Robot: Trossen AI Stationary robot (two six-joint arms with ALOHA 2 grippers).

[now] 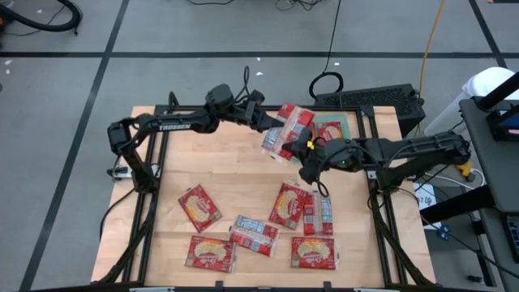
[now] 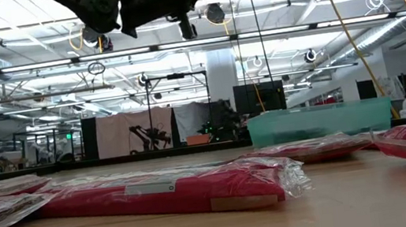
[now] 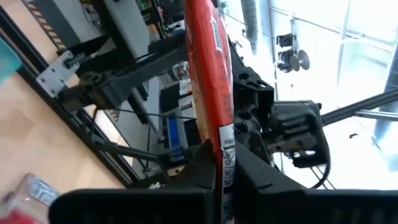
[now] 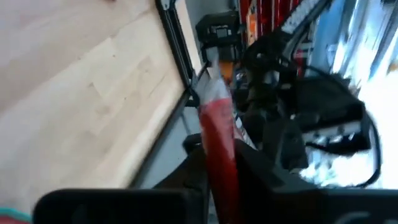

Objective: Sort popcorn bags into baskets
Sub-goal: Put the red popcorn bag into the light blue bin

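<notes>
Edge-on between the left gripper [image 3: 219,177] fingers stands a popcorn bag [image 3: 208,74], its long side edge pinched in the shut jaws and its red body running straight out ahead of them. The right gripper [image 4: 219,177] shows much the same: its jaws are closed on the end of a red packet that projects forward from them, silver seam at the far tip. From above, the two grippers meet over the far middle of the table [image 1: 219,162], the left one [image 1: 266,122] and the right one [image 1: 310,159] at opposite sides of a single raised packet [image 1: 288,130].

Judging by the crinkled clear film, these bags are light, flat and floppy, with slick wrapping; a pinch on the stiff crimped end seam looks like the surest hold, since the soft middle would likely slide or buckle.

Just beyond the jaws sits the teal basket [image 1: 350,122] with a packet already inside [image 1: 328,131]. Well back from the jaws, at the near side of the table, the loose bags [image 1: 268,227] lie scattered — roughly half a dozen.
</notes>
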